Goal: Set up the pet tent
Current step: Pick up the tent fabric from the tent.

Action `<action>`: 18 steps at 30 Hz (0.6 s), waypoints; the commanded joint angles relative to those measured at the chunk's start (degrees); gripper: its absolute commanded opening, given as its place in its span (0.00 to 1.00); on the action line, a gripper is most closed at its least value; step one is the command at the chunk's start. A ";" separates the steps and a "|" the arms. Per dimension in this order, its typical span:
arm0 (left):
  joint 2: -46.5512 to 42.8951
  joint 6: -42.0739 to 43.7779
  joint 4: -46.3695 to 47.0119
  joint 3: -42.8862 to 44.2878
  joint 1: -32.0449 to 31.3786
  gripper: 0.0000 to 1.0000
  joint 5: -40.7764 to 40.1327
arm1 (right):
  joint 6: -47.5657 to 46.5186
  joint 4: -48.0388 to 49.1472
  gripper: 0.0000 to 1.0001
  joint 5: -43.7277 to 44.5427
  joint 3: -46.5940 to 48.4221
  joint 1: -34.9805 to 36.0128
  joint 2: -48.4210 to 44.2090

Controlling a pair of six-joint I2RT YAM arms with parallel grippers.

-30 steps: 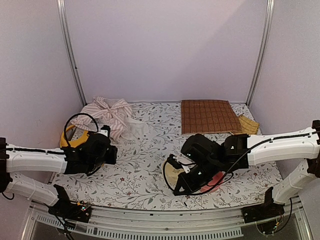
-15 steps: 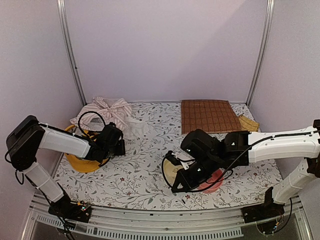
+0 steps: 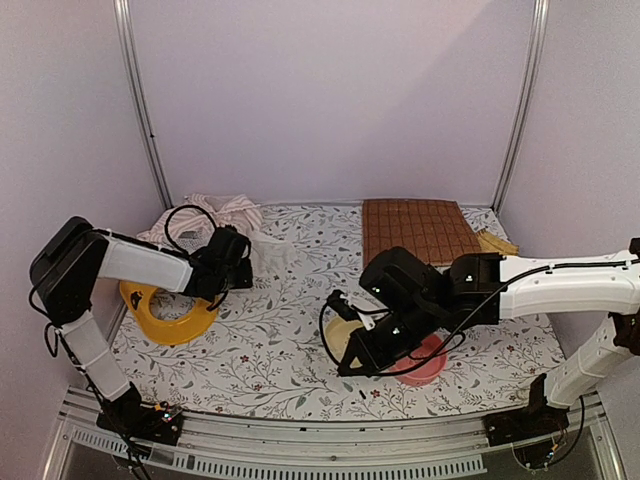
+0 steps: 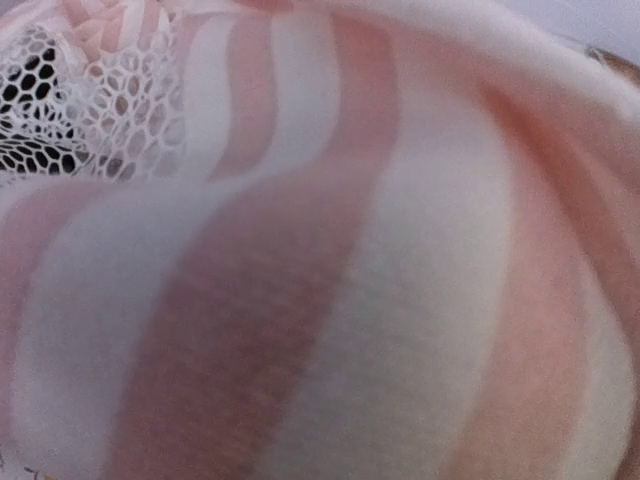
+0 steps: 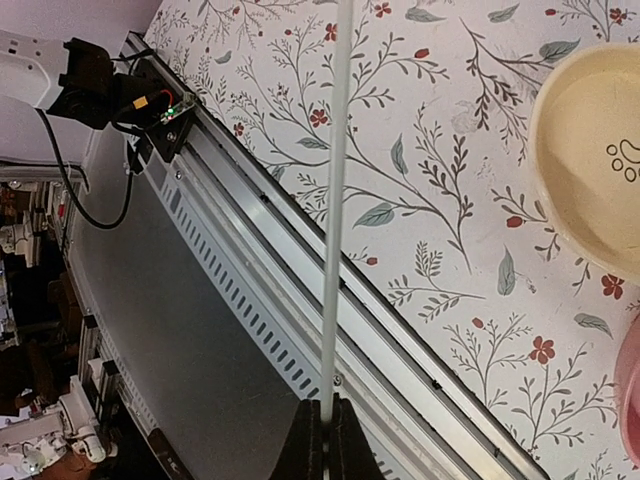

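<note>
My left gripper (image 3: 232,262) is closed and pushed up against the tent (image 3: 210,215), which lies crumpled at the table's (image 3: 280,330) 10 o'clock. Stripes and mesh fill that wrist's view, and I cannot tell whether I pinch any fabric. My right gripper (image 5: 325,412), at 5 o'clock, is clamped on a thin pole (image 5: 335,200), just beside the cream bowl (image 5: 590,170) and pink bowl (image 3: 422,362).
</note>
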 commanded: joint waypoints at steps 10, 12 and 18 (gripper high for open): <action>-16.60 2.06 -14.78 0.73 -1.60 0.00 25.08 | -3.70 0.95 0.00 7.44 5.69 -3.23 0.23; -19.00 1.71 -16.08 0.03 -3.19 0.00 28.47 | -3.99 0.90 0.00 7.48 5.51 -3.69 0.24; -22.52 1.08 -20.58 1.23 -11.01 0.00 31.74 | -4.85 4.29 0.00 10.85 3.27 -4.87 -0.69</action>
